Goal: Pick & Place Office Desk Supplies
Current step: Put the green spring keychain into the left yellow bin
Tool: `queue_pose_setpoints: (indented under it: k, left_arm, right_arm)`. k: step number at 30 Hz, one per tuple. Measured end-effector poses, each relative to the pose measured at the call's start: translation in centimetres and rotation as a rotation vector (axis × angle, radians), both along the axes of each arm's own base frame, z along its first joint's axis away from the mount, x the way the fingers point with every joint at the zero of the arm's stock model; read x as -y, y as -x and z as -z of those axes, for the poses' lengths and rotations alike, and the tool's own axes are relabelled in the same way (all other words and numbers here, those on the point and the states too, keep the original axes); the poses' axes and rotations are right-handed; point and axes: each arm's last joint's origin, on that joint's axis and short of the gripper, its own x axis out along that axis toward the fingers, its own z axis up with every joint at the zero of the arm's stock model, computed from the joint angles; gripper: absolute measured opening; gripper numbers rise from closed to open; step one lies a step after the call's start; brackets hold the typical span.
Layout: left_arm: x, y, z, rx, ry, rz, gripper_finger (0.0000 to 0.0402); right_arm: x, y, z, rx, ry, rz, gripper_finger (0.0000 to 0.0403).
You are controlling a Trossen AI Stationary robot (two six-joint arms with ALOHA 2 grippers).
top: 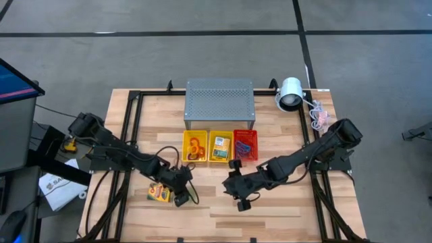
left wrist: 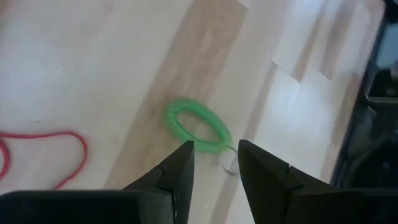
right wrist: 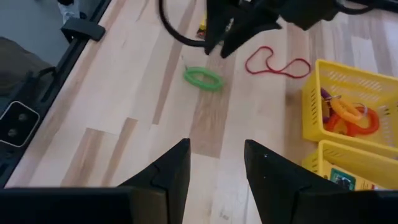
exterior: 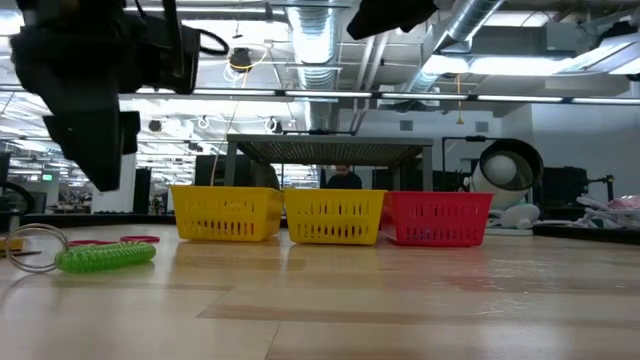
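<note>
Timber planks, pale and bare, fill the near half of the wooden table (top: 283, 216), leaving open room in front of both arms. On that open stretch lies a green coiled plastic band loop (left wrist: 196, 126) with a small metal ring at one end; in the low view it rests flat at the near left of the table top (exterior: 105, 256). The left gripper (left wrist: 214, 155) hangs just above it, its two dark fingers a narrow gap apart with nothing between them, their tips near the loop's rim but apart from it. Beside the loop a thin red band loop (right wrist: 277, 62) lies loose on the wood, and a yellow-and-green card box (top: 158, 194) sits just to the left of the left gripper, towards the table's left edge. The right gripper (right wrist: 216, 157) hovers over bare planks near the table's middle, fingers parted and empty.

Farther back, three plastic mesh baskets stand side by side, touching: a yellow basket (top: 184, 145) holding orange and purple band loops, a second yellow basket (top: 210, 137) holding a card box, and a red basket (top: 255, 145). Behind them stands a big grey perforated metal box (top: 219, 101), with a white round lamp (top: 291, 93) at the far right corner. Black metal rails (top: 128, 128) frame both table sides. Beyond the table is an open hall with ceiling ducts, where a person shows behind the box.
</note>
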Motion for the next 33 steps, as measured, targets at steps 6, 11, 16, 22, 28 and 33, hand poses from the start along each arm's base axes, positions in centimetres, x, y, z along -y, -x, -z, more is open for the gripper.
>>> queue_pose_setpoints:
  k: [6, 11, 16, 22, 28, 33]
  left_arm:
    - [-0.2, -0.5, 0.8, -0.021, 0.002, -0.076, 0.012]
    - [0.1, -1.0, 2.3, -0.087, 0.001, -0.074, 0.012]
    - [0.6, -1.8, 3.2, -0.126, 0.006, -0.053, 0.012]
    - [0.8, -2.3, 3.7, -0.147, -0.004, -0.054, 0.012]
    - [0.8, -2.8, 3.7, -0.18, -0.029, -0.075, 0.012]
    - [0.8, -3.0, 4.0, -0.191, -0.037, -0.094, 0.0118]
  right_arm:
    - [-0.8, 0.5, 0.0, 0.009, 0.029, 0.008, 0.0143]
    - [-1.0, 0.6, 0.0, 0.008, 0.034, 0.019, 0.0143]
    - [-1.0, 0.6, 0.0, 0.009, 0.034, 0.024, 0.0143]
    - [-1.0, 0.6, 0.0, 0.01, 0.034, 0.023, 0.0143]
    - [-1.0, 0.6, 0.1, 0.01, 0.033, 0.023, 0.0143]
    - [-1.0, 0.6, 0.1, 0.011, 0.033, 0.022, 0.0143]
